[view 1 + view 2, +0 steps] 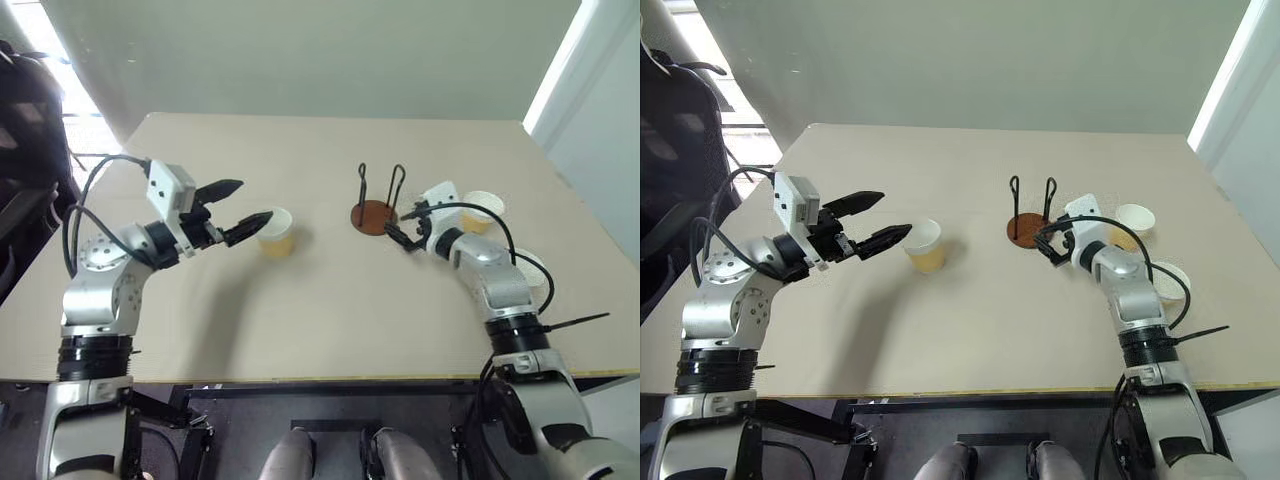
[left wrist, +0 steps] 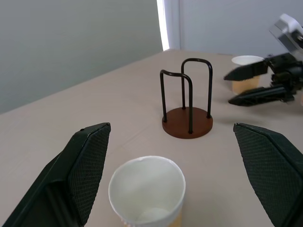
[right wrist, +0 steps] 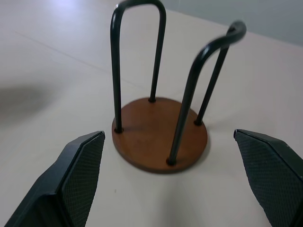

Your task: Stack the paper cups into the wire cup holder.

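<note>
Three paper cups stand on the worktop (image 1: 330, 330) and none is in the wire cup holder (image 1: 377, 205) yet. The holder is a little right of the centre. The nearest cup (image 1: 275, 232) is at about 9 o'clock from it, well apart. The second cup (image 1: 481, 211) is at 3 o'clock from the holder, behind the right arm, and the third cup (image 1: 1170, 277) is at about 4 o'clock, near the right edge.

The left gripper (image 1: 237, 210) has its fingers (image 2: 75, 175) spread wide and grasps nothing; the nearest cup sits just in front of them. The right gripper (image 1: 402, 232) is also released and empty, well above the table and short of the holder.

The cup looks light and thin, so a hard squeeze could crush its rim, and one finger touching first could tip it over or push it away. The right fingers are near enough to knock the holder's wire loops. A cup lowered off-centre may catch on the wire loops.
</note>
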